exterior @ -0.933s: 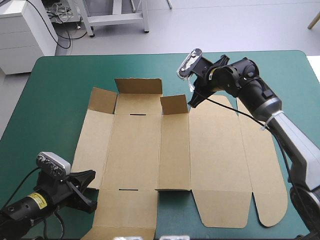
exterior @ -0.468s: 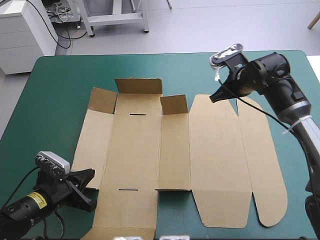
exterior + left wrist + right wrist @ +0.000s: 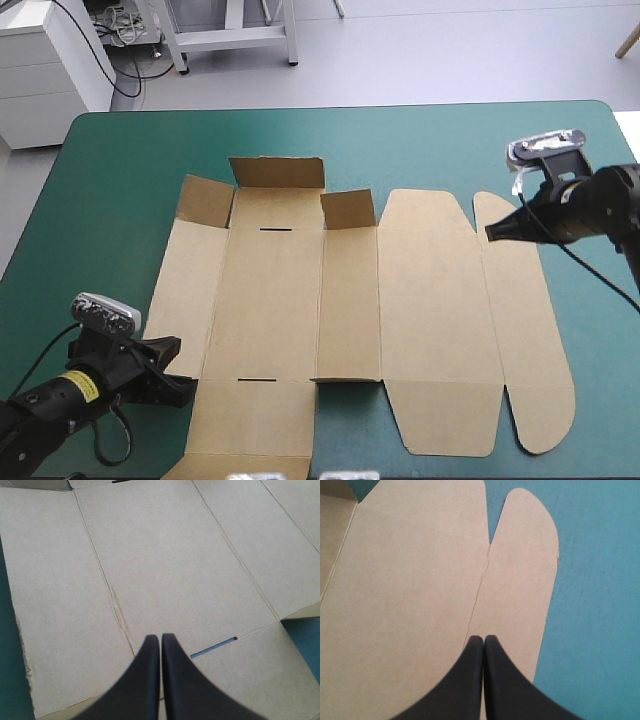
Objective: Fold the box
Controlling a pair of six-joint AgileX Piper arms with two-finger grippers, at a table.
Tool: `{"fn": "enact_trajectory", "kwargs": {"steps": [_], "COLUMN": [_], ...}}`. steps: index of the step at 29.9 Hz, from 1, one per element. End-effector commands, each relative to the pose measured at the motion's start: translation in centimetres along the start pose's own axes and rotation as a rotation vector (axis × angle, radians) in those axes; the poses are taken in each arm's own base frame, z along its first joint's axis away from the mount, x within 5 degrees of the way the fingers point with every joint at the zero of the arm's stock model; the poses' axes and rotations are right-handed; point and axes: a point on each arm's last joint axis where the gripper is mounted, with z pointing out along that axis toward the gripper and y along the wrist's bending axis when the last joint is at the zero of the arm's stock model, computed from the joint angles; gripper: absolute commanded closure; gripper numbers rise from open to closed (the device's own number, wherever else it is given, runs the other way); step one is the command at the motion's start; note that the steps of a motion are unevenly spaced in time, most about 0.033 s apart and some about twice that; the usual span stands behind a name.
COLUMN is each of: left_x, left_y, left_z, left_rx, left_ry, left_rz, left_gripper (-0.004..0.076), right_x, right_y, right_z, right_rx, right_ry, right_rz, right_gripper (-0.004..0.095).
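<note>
Nearest, at the near-left corner of the teal-green covered surface (image 3: 110, 190), the left hand (image 3: 160, 639) has its two broad black fingers clenched together into one point, grasping nothing. Its tip hangs over the near-left part of the flat brown cardboard box (image 3: 270, 300), just beside a thin cut slot (image 3: 214, 647) through which the teal-green cover shows; the fingers do not touch the board. The box lies opened out as one cut sheet across the middle of the surface, its creased panels side by side from left to right and almost all of them flat. Along its far edge, three short flaps (image 3: 278, 172) stand raised, while the broad rounded panel (image 3: 430, 300) to their right lies flat. Farther off, toward the far right, the right hand (image 3: 483, 639) is likewise clenched and empty, its point over the narrow rounded flap (image 3: 520, 580) at the box's right end, with bare teal-green cover just beyond that flap's edge.
</note>
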Motion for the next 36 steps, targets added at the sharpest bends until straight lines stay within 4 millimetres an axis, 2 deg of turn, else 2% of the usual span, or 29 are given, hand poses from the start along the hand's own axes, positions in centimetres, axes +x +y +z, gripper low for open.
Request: {"fn": "enact_trajectory", "kwargs": {"steps": [1,6,13,17,20,24,27,31,36], "left_x": [-2.9,-6.2,-10.3,-12.1,-13.0,-13.6,-13.5,-13.4,-12.9], "left_y": [-0.2,-0.4,0.0,0.3,0.8,2.4,4.4,7.0,11.1], "left_z": [0.1,1.1,3.5,5.3,6.6,7.6,7.4,6.1,4.3], "left_rx": [0.006,0.005,-0.050,-0.070,-0.047,0.041,0.110,0.175,0.086], "left_ry": [-0.056,0.035,0.170,0.238,0.293,0.368,0.372,0.317,0.240], "left_rz": [-0.010,-0.010,0.029,0.035,-0.026,-0.082,-0.144,-0.221,-0.362], "left_gripper": [0.0731,0.0731,0.0731,0.0731,0.0731,0.0731,0.0731,0.0731,0.0731], "right_x": [1.7,5.0,8.2,9.3,9.7,9.8,9.7,9.6,9.6], "right_y": [0.4,1.1,1.7,1.9,2.0,2.0,2.0,1.9,1.9], "right_z": [-2.0,-1.8,-1.5,-1.5,-1.5,-1.5,-1.5,-1.5,-1.5], "right_rx": [-0.009,-0.022,-0.020,-0.016,-0.011,-0.010,-0.008,-0.005,-0.005], "right_ry": [-0.083,-0.046,-0.055,-0.072,-0.091,-0.090,-0.095,-0.108,-0.110], "right_rz": [-0.002,-0.001,0.002,0.002,0.003,0.002,-0.003,-0.002,-0.002], "right_gripper": [0.0924,0.0924,0.0924,0.0924,0.0924,0.0924,0.0924,0.0924,0.0924]}}
